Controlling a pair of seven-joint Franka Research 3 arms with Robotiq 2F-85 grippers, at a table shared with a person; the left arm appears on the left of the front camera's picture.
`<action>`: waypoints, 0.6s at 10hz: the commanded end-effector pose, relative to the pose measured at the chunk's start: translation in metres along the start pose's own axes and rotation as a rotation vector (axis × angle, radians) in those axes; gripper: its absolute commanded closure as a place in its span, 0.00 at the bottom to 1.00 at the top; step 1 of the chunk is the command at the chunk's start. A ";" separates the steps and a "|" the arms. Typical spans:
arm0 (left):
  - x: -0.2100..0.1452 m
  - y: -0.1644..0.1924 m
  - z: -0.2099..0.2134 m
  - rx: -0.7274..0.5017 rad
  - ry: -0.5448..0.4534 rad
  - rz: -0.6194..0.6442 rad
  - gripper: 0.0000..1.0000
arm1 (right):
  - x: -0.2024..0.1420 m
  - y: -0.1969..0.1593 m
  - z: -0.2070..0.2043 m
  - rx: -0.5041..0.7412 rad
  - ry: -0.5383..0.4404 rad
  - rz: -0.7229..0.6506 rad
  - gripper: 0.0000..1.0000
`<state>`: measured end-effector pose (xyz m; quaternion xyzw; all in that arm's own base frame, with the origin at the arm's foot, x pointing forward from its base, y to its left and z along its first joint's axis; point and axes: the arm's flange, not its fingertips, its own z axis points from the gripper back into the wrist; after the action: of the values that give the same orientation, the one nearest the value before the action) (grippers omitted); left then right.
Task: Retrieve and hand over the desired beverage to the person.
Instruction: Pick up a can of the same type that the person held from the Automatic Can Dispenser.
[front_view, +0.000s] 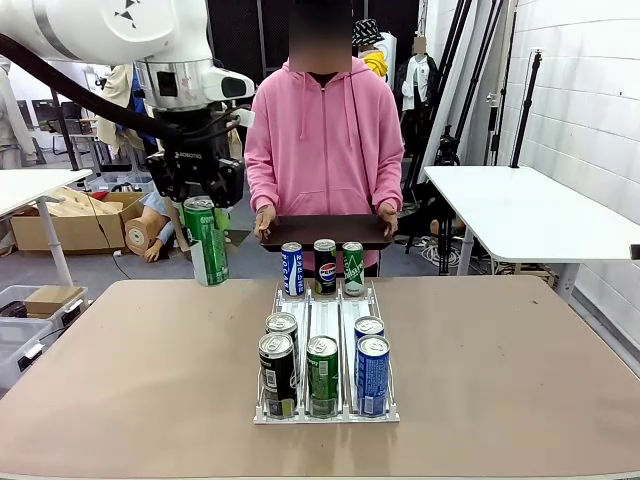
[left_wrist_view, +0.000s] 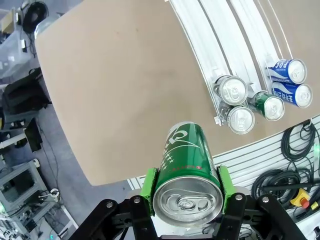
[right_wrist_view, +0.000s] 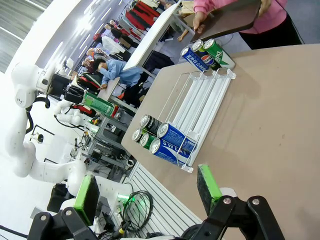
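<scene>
A green beverage can (front_view: 204, 222) hangs upright above the table's far left part, with my left gripper (front_view: 207, 255) shut on it. In the left wrist view the green pads (left_wrist_view: 149, 189) press both sides of the can (left_wrist_view: 187, 165), its top facing the camera. The person (front_view: 322, 130) in a pink hooded sweatshirt stands at the far side and holds a dark tray (front_view: 325, 231) level with both hands. My right gripper (right_wrist_view: 147, 192) is open near the table's front edge, nothing between its fingers. The held can (right_wrist_view: 97, 105) also shows far off in the right wrist view.
A white wire rack (front_view: 325, 412) in the table's middle holds three cans at its far end and several at its near end. The rack (left_wrist_view: 210, 45) lies to the right of the held can. A white table (front_view: 520, 210) stands at the right, boxes at the left.
</scene>
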<state>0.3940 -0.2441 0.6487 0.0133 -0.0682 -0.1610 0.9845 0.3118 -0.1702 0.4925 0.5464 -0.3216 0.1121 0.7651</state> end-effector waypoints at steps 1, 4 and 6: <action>-0.007 0.007 0.001 -0.013 -0.013 0.000 1.00 | 0.000 0.000 0.000 0.010 -0.002 0.012 0.00; 0.000 0.003 0.001 0.000 -0.003 0.007 1.00 | 0.000 0.000 0.000 0.010 -0.002 0.012 0.00; 0.000 0.003 0.001 0.000 -0.003 0.007 1.00 | 0.000 0.000 0.000 0.010 -0.002 0.012 0.00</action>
<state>0.3959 -0.2428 0.6460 0.0138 -0.0650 -0.1588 0.9851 0.3118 -0.1702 0.4925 0.5464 -0.3216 0.1121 0.7651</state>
